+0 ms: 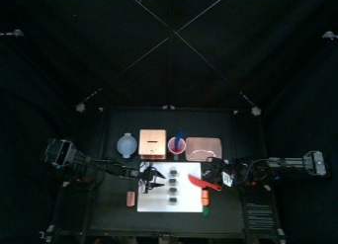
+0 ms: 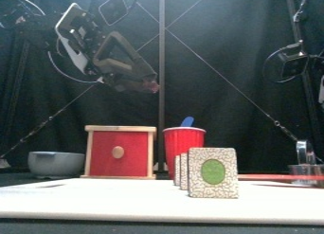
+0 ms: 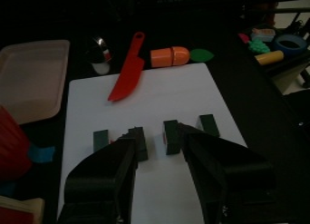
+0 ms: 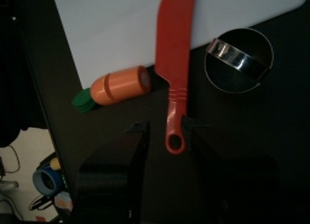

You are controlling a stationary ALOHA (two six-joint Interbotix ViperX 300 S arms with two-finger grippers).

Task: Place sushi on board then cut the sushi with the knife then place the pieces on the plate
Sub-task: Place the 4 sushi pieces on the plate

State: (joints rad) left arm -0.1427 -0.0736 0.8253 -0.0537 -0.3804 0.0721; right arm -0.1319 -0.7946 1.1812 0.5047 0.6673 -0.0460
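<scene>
The sushi roll (image 3: 173, 135) stands near the middle of the white board (image 3: 158, 101). Its dark green blocks form a short row with a clear gap in the middle. From this I judge the cutting is done or nearly so, and the pieces wait to be carried off.

The board lies at the middle of the bench's (image 1: 113, 216) front edge, where both arms can reach it. The red knife (image 3: 126, 72) lies flat toward the board's right edge. Its blade is on the white and its handle pokes out over the bench, so the handle is free to be grasped from the right.

The left tool (image 3: 160, 148) hovers just left of the row with its jaws spread wide and empty, and the row's middle shows between them. From the front it hangs well above the blocks, but it is not yet lined up to drop onto one piece.

The right tool (image 4: 164, 141) has its jaws open on either side of the knife handle's end, not closed on it. I cannot tell how high above the handle it is.

A toy carrot (image 4: 115, 85) lies just beside the knife at the board's right edge. A metal cutter (image 4: 227, 53) sits on the bench on the handle's other side. Either could be knocked in a grasp.

The pink tray (image 1: 203, 147) lies toward the bench's back edge, right of middle, so each piece must travel back and rightward to reach it.
</scene>
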